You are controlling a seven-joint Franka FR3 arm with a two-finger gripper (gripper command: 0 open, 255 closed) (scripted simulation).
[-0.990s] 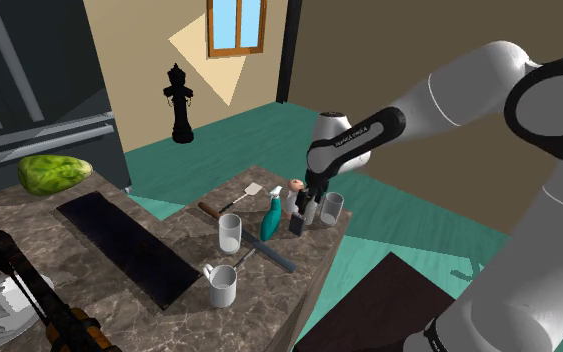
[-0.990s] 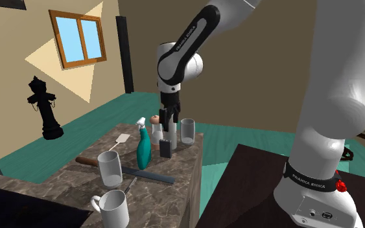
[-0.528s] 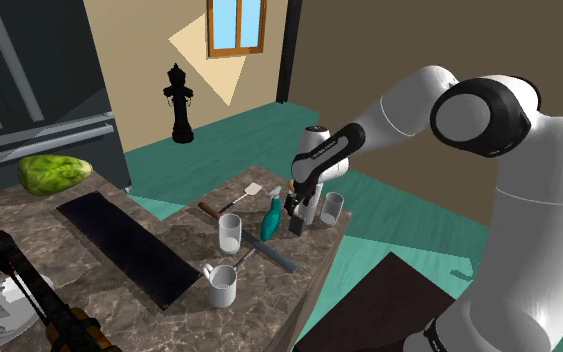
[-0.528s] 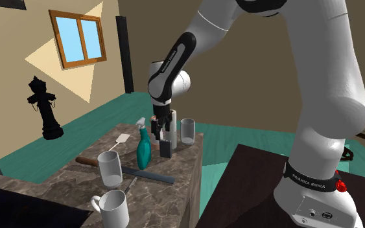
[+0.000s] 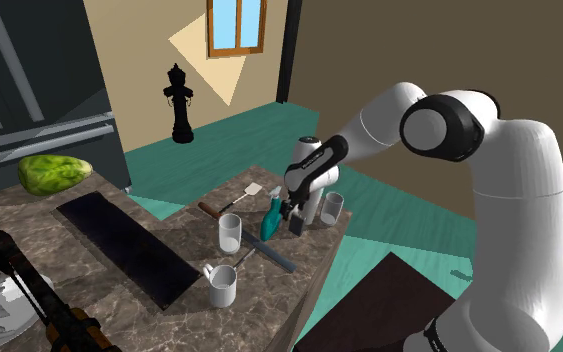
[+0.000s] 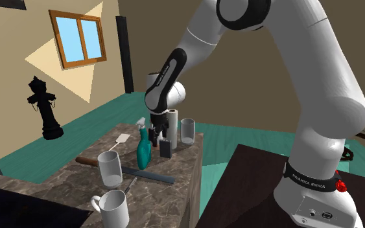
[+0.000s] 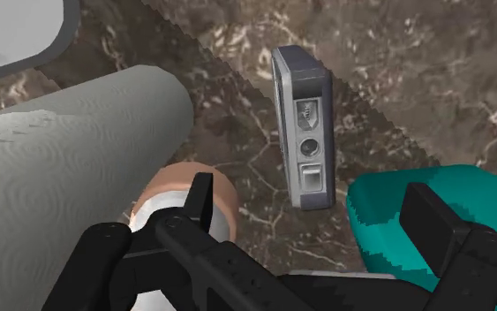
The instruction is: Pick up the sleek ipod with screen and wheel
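The ipod [image 7: 306, 132] is a small dark grey slab standing on edge on the marble counter [image 7: 396, 79]; it also shows as ipod [image 5: 297, 226] and ipod [image 6: 166, 148]. My gripper [image 7: 317, 216] is open and hovers just above it, and nothing touches the fingers [image 7: 198, 205]. From outside, the gripper [image 5: 289, 207] hangs low beside the ipod, between it and a teal spray bottle [image 5: 270, 218]. In the second exterior view the gripper [image 6: 155, 135] sits slightly to the ipod's left.
Crowding the ipod are the teal spray bottle [image 7: 414, 208], a white paper roll [image 7: 70, 159], a small brown-capped bottle [image 7: 184, 196] and a glass [image 5: 333, 207]. Further along the counter stand another glass [image 5: 230, 233], a mug [image 5: 223, 285], a spatula [image 5: 239, 200] and a dark mat [image 5: 124, 245].
The gripper has dropped lower and shifted toward the shoulder view's left, ending close beside the ipod. The arm's upper joints have swung in over the counter. The objects have stayed put.
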